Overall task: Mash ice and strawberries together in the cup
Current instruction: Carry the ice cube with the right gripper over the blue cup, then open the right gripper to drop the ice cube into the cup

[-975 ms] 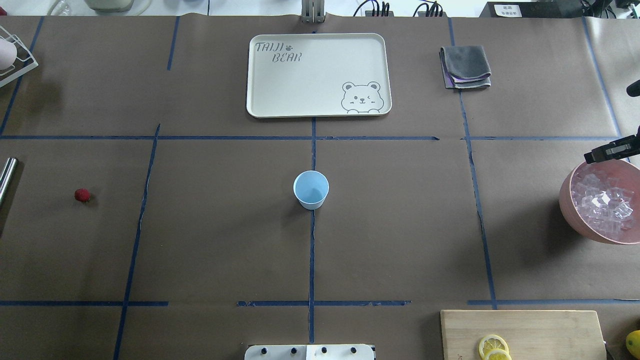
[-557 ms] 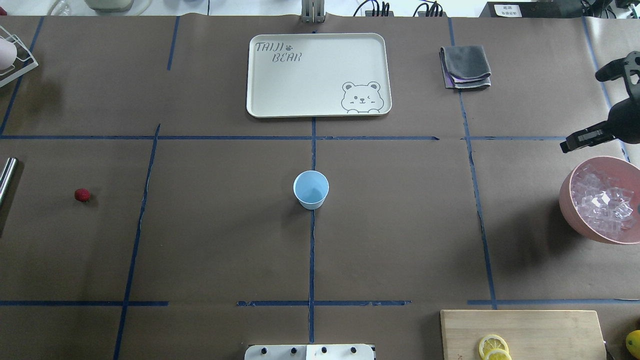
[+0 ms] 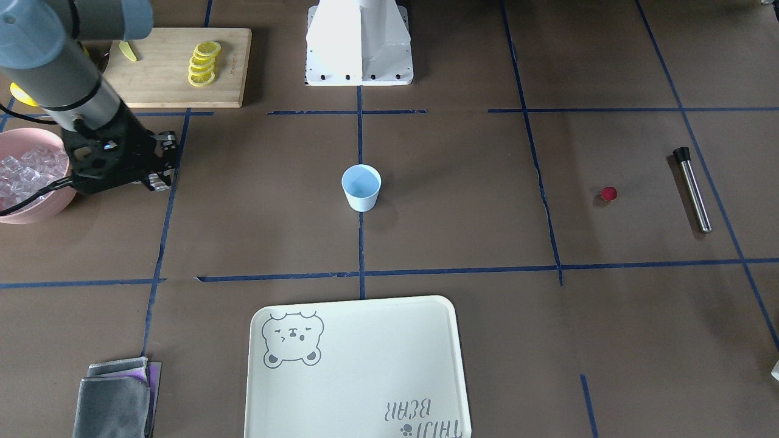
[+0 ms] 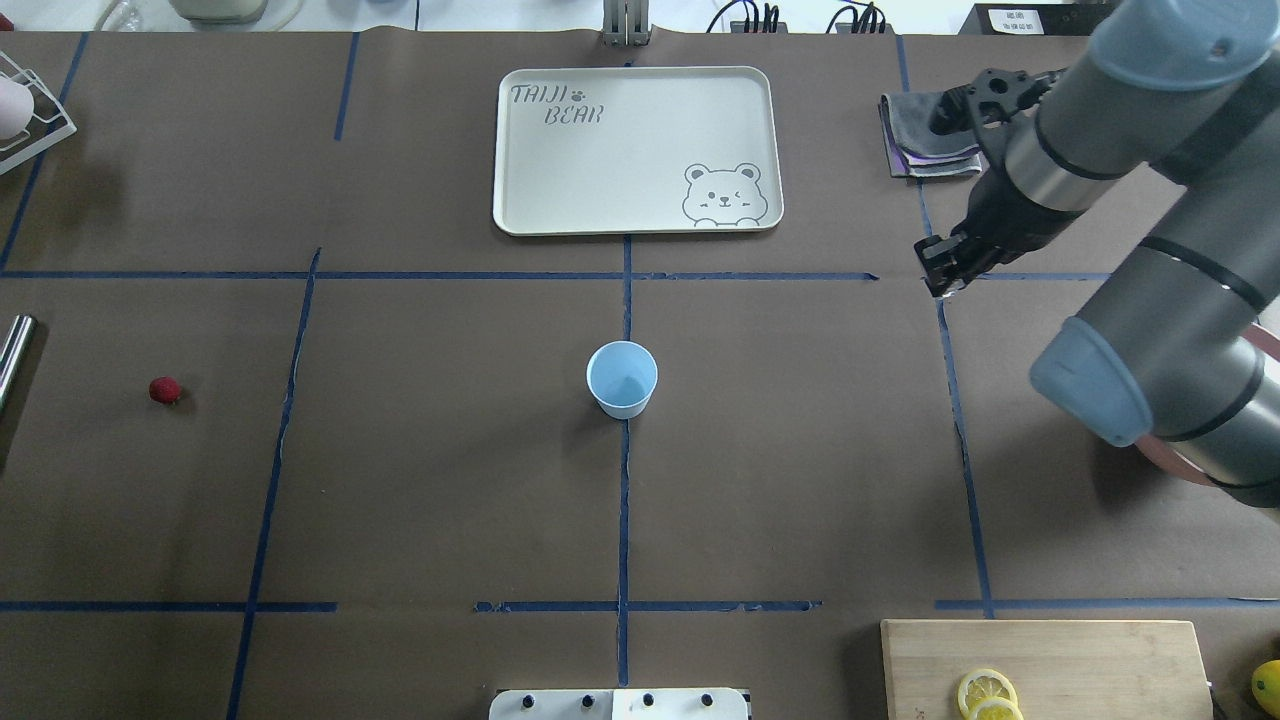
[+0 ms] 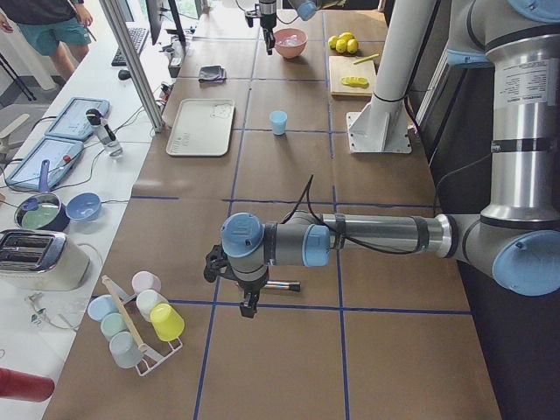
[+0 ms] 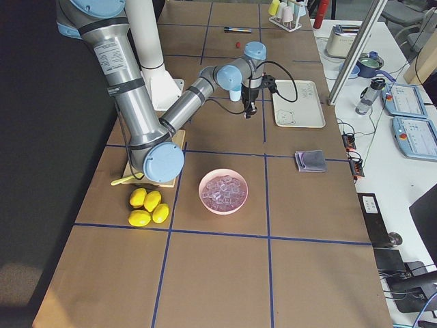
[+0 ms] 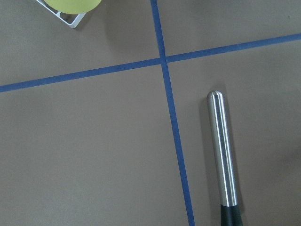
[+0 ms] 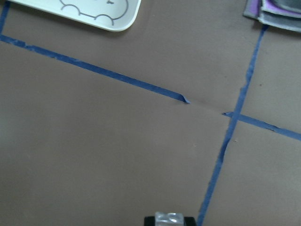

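Slippage is your risk: the right gripper, clamped on one slick ice cube, hangs well short of the cup, and any jolt could drop it outside the rim.

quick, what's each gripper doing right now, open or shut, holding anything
Left gripper: holding nothing; open or shut cannot be told, it shows only in the side view.
Right gripper: shut on an ice cube.

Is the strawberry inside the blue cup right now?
No. The strawberry sits by itself well away from the cup, and the cup's inside looks empty.
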